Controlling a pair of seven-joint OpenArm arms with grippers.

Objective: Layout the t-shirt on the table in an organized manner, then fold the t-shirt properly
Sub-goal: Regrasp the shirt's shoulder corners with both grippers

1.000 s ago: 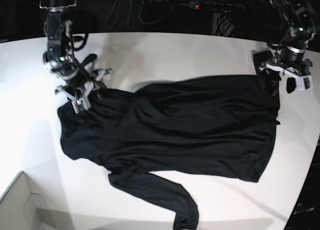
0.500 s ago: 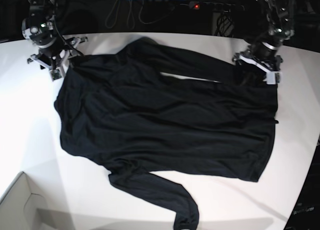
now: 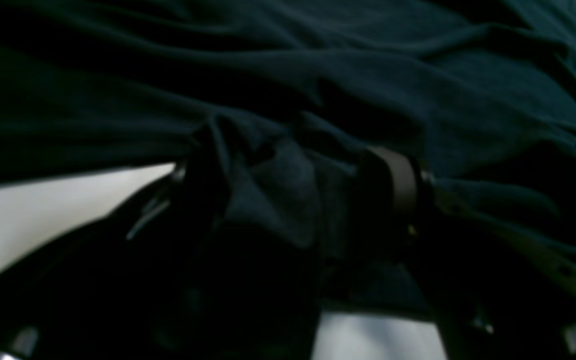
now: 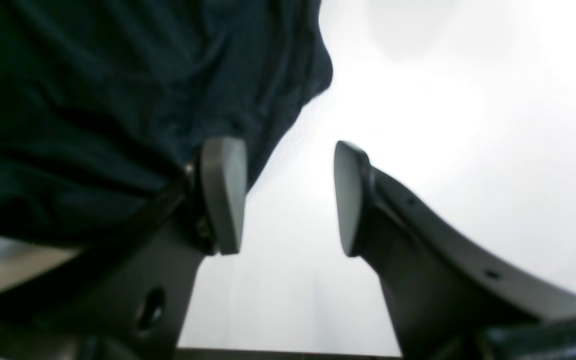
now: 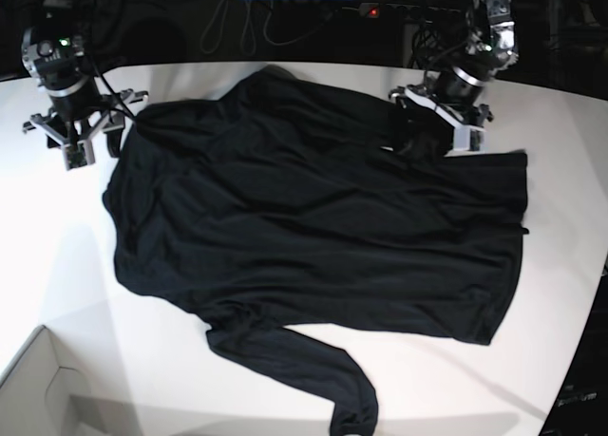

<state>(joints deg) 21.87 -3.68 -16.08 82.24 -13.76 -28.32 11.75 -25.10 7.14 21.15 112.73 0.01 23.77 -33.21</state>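
While the black t-shirt (image 5: 313, 236) lies spread across the middle of the white tabletop (image 5: 237, 379), both arms stand at its far edge. In the base view the garment's body reaches from about 9 o'clock to 3 o'clock, one long sleeve trails off toward 6 o'clock and ends in a curled cuff near the tabletop's near edge, and a second sleeve lies folded across the upper part of the shirt toward 12 o'clock. The left pincer (image 5: 429, 132), at roughly 1 o'clock in that view, sits on the shirt's far right portion; the left wrist view shows a bunch of dark fabric (image 3: 278, 195) gathered between its two fingers (image 3: 400, 180), so this pincer is clamped on the t-shirt, with a strip of white tabletop visible at 8 o'clock beneath the cloth. The right pincer (image 5: 84, 142), at about 10 o'clock in the base view, stands just beside the shirt's far left corner. In the right wrist view its two grey pads (image 4: 223, 195) stand clearly apart with only bare tabletop between them; the shirt's edge (image 4: 288, 75) hangs at 11 o'clock behind the left-hand pad, and whether cloth touches that pad cannot be told. A corner of a white box (image 5: 33, 388) shows at 7 o'clock in the base view, well apart from the garment, and dark cables (image 5: 237, 18) lie beyond the tabletop's far curved edge at 12 o'clock.
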